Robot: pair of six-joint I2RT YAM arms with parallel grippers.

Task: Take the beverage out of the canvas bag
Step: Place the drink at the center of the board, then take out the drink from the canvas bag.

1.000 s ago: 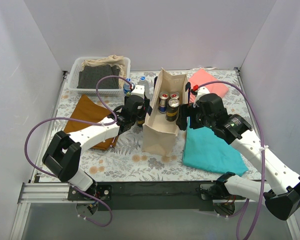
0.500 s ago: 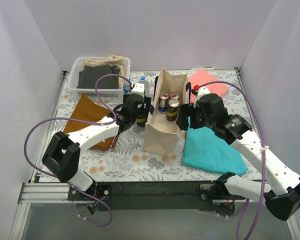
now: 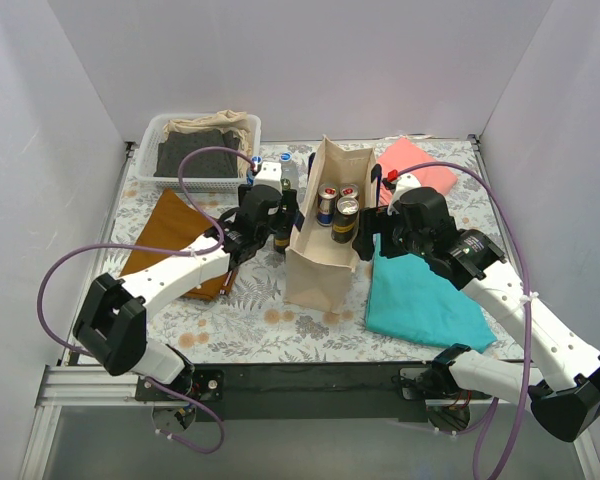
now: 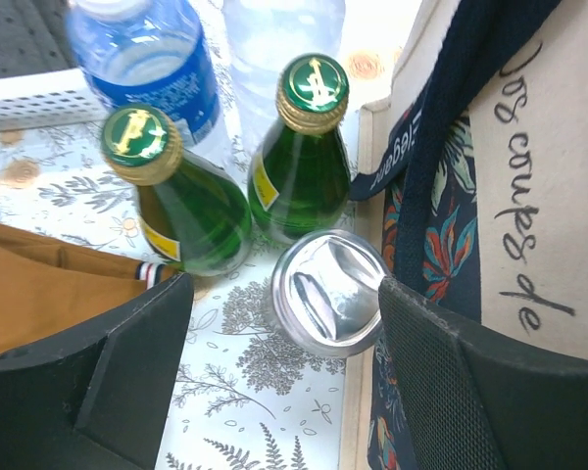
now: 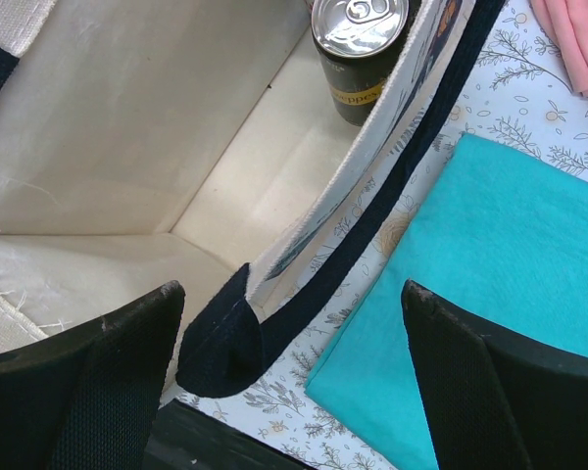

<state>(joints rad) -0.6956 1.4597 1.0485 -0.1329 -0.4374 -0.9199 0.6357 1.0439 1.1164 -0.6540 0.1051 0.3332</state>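
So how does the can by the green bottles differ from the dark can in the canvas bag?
The outside can stands on the table beside the canvas bag; the dark can stands inside it. Each can shows a yellow-banded side. Both stand upright with silver tops.

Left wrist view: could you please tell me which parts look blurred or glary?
In the left wrist view, the blue-labelled bottle at the top is soft, the green bottles are sharp down to their caps, and the silver can catches bright reflections on its lid.
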